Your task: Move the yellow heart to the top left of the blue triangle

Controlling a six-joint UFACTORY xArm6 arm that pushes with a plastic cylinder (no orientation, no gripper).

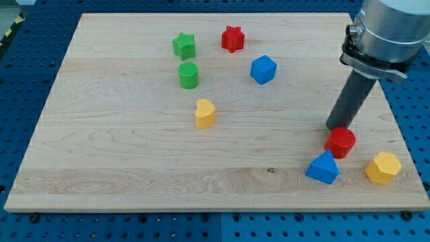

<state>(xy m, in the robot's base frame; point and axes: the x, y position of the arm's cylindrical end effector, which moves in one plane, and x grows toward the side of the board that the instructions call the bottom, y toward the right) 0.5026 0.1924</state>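
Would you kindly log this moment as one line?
my tip: touching red cylinder | yellow heart: mid-board, untouched | blue triangle: bottom right

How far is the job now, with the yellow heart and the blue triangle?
Done: nothing visible. The yellow heart sits mid-board, far to the view's left of the blue triangle, and apart from it.
In hand: my tip is just above the red cylinder, near the triangle, not at the heart.
Left: bring the tip to the heart's left side and push it rightward to the triangle's top left.
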